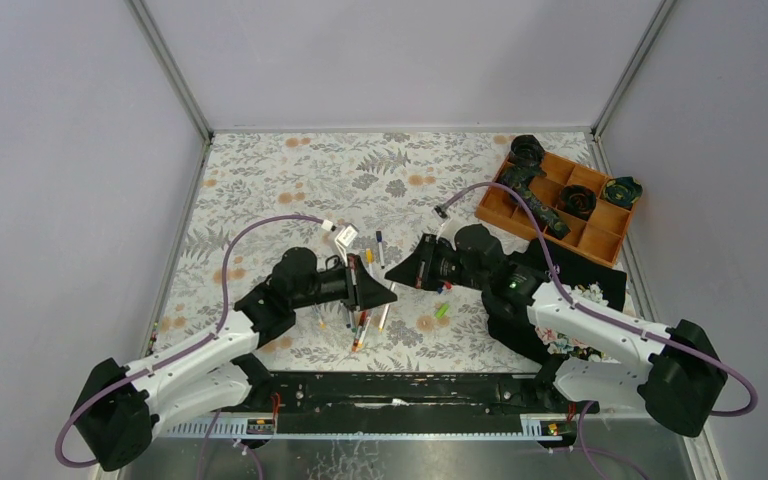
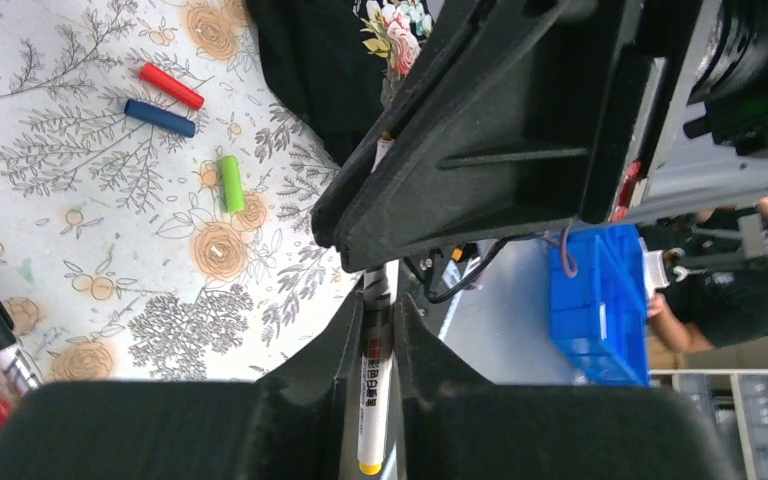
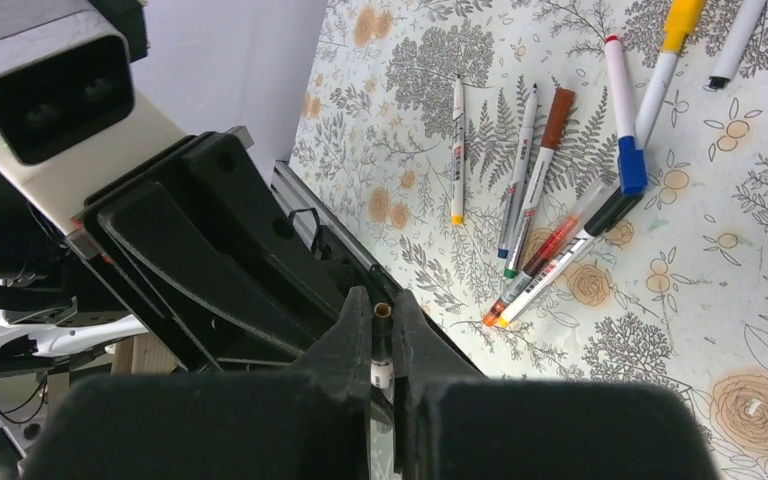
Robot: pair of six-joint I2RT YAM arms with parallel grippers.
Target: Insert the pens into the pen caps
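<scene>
My left gripper [image 1: 385,293] [image 2: 380,305] is shut on a white pen [image 2: 375,390] with a yellow end, whose front end runs up behind my right gripper's finger. My right gripper [image 1: 397,273] [image 3: 383,300] faces it, nearly tip to tip, above the table's middle. It is shut on the front end of the same pen. Several pens [image 3: 550,190] [image 1: 360,325] lie in a loose fan on the floral table. Red [image 2: 171,85], blue [image 2: 160,117] and green [image 2: 231,183] caps lie apart from them.
A wooden compartment tray [image 1: 592,235] with dark objects stands at the back right. A black floral cloth [image 1: 610,285] [image 2: 300,60] lies under the right arm. More pens [image 1: 379,241] lie behind the grippers. White walls close the table on three sides.
</scene>
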